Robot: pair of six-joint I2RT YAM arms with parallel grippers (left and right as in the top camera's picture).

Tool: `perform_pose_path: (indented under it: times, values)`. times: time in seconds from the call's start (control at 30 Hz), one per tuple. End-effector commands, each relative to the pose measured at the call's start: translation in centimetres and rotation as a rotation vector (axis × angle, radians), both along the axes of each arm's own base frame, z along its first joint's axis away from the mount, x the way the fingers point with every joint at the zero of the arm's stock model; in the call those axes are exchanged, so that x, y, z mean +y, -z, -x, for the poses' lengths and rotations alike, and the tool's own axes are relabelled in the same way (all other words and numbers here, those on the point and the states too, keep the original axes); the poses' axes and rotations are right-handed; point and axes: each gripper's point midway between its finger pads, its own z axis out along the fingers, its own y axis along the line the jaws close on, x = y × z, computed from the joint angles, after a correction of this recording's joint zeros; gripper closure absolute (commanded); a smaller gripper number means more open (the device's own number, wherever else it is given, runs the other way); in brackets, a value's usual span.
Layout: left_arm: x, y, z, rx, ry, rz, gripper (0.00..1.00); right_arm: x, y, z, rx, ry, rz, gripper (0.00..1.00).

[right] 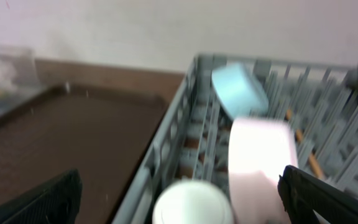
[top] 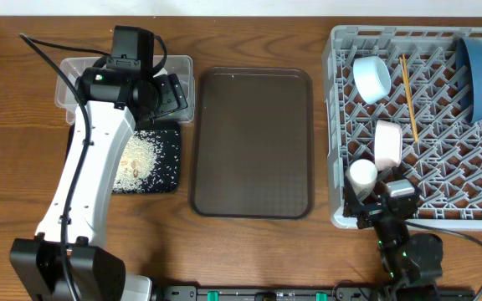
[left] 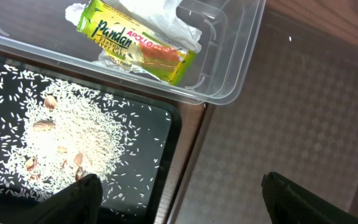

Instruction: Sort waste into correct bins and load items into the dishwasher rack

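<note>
The crumpled napkin (left: 166,22) and the yellow-green wrapper (left: 135,46) lie in the clear tub (left: 241,68). Rice (left: 73,130) is spread over the black tray (top: 167,163). My left gripper (left: 180,190) hangs open and empty over the tub's right end. The grey rack (top: 425,125) holds the dark blue dish (top: 475,75), light blue bowl (top: 371,79), chopsticks (top: 407,96), white bowl (top: 387,144) and small cup (top: 362,174). My right gripper (right: 179,186) stands open at the rack's near left corner, just in front of the cup (right: 191,202), holding nothing.
The large brown serving tray (top: 252,142) lies bare between the black tray and the rack. A few brown bits sit among the rice. The left arm covers part of the tub and black tray from above. Wooden table surrounds everything.
</note>
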Motion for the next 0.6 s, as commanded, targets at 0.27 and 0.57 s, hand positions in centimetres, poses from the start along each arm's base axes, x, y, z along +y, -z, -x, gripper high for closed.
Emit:
perform_pose_path:
  times: [0.27, 0.57]
  values:
    - [0.26, -1.01, -0.13, -0.026, -0.006, -0.006, 0.15, 0.19, -0.46, 0.18, -0.019, -0.007, -0.017, 0.01]
    - [0.26, -1.01, -0.13, -0.026, -0.006, -0.006, 0.15, 0.19, -0.46, 0.18, -0.019, -0.007, -0.017, 0.01]
